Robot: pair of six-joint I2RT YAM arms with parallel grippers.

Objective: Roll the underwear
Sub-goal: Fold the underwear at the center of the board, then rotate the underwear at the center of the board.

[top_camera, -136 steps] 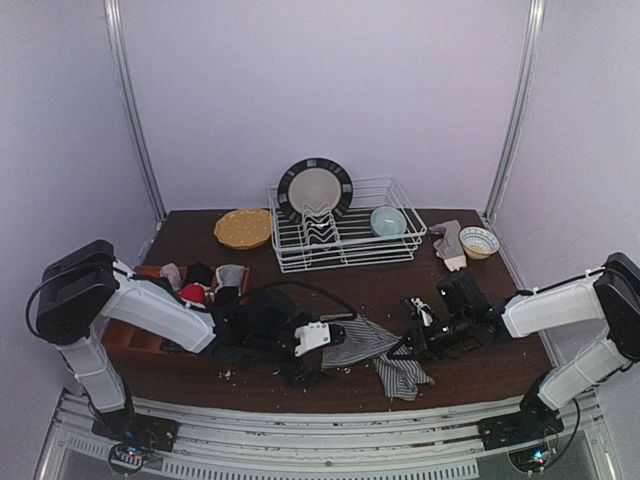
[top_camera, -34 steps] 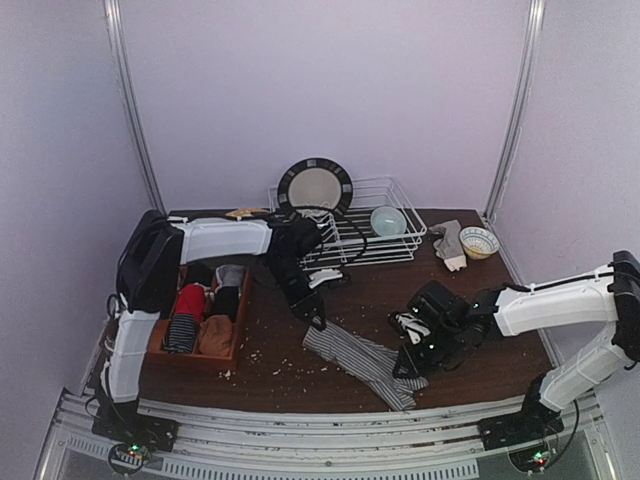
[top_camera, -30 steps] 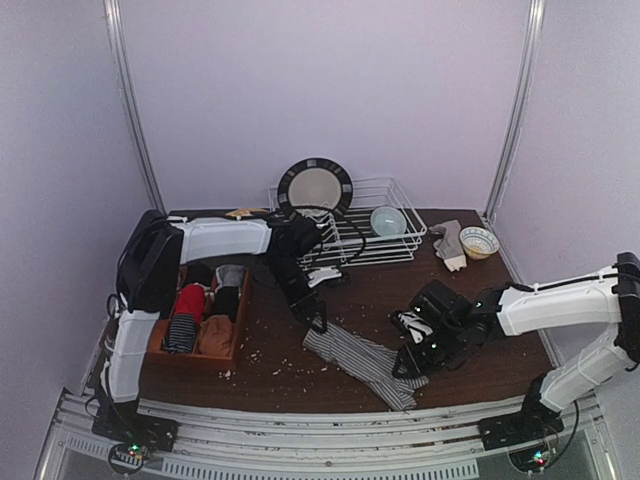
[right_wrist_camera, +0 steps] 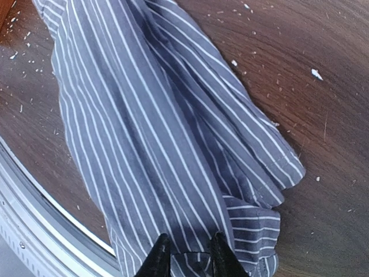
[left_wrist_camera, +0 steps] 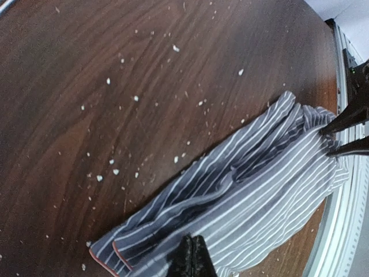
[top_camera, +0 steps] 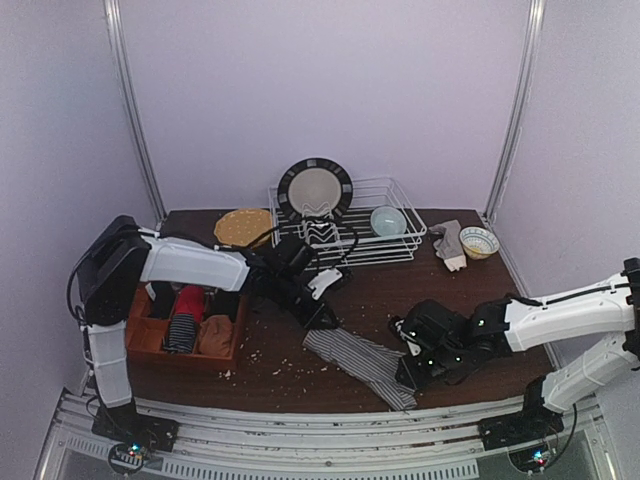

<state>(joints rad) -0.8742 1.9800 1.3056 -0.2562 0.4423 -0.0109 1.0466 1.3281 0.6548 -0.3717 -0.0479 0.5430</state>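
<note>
The striped underwear (top_camera: 355,358) lies spread on the counter (top_camera: 375,290), the left fingers (left_wrist_camera: 185,261) pressed together at one end, the right fingers (right_wrist_camera: 159,259) slightly spread astride the other.

Underwear (top_camera: 355,357) on the table (top_camera: 400,290): dark grey-blue, fine white stripes, thin pinkish hem at one corner. Table: dark brown wood grain, pale crumbs speckled over it. Tray (top_camera: 140,338): reddish-brown. In it: red roll (top_camera: 189,299), dark striped roll (top_camera: 180,332), orange-brown roll (top_camera: 215,338). Rack (top_camera: 345,250): white wire. Racked plate (top_camera: 315,187): cream centre, black rim with white marks. Bowl (top_camera: 388,220): pale blue-green.
</note>
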